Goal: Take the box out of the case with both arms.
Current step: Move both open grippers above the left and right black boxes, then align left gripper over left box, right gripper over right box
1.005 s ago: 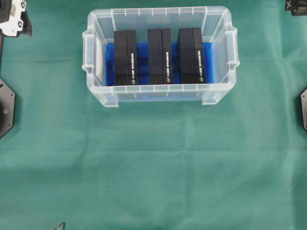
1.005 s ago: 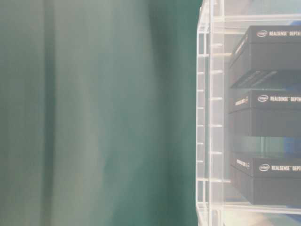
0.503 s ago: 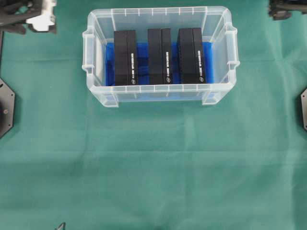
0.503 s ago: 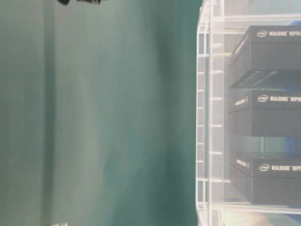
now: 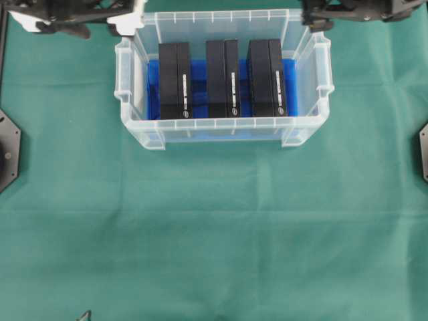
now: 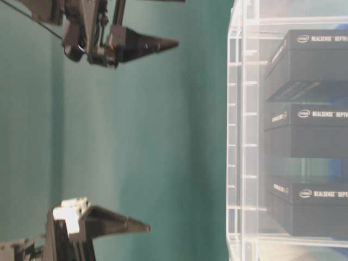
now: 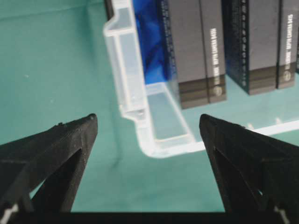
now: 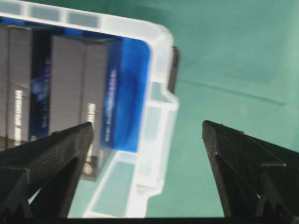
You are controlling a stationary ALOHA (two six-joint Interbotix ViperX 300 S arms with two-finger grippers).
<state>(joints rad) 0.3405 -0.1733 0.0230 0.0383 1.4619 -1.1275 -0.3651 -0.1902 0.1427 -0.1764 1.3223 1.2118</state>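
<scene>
The clear case (image 5: 221, 128) stands on the green cloth, a blue sheet (image 5: 152, 87) on its bottom. Three black boxes stand in it side by side: left (image 5: 175, 80), middle (image 5: 223, 78), right (image 5: 267, 77). My left gripper (image 7: 148, 122) hovers open by the case's far left corner. Between its fingers I see a corner of the case (image 7: 140, 107) and bare cloth. My right gripper (image 8: 147, 127) is open by the far right corner, over the end wall (image 8: 156, 116) and the right box (image 8: 70, 88). Neither gripper touches anything.
Green cloth (image 5: 214, 234) covers the table all round the case. Black arm bases sit at the left edge (image 5: 8, 150) and the right edge (image 5: 423, 152). A small dark object (image 5: 85, 315) pokes in at the bottom edge.
Both grippers have moved inward along the far side, from the outer corners of the overhead view to the case's far corners. They now show in the table-level view. The case and boxes stayed still.
</scene>
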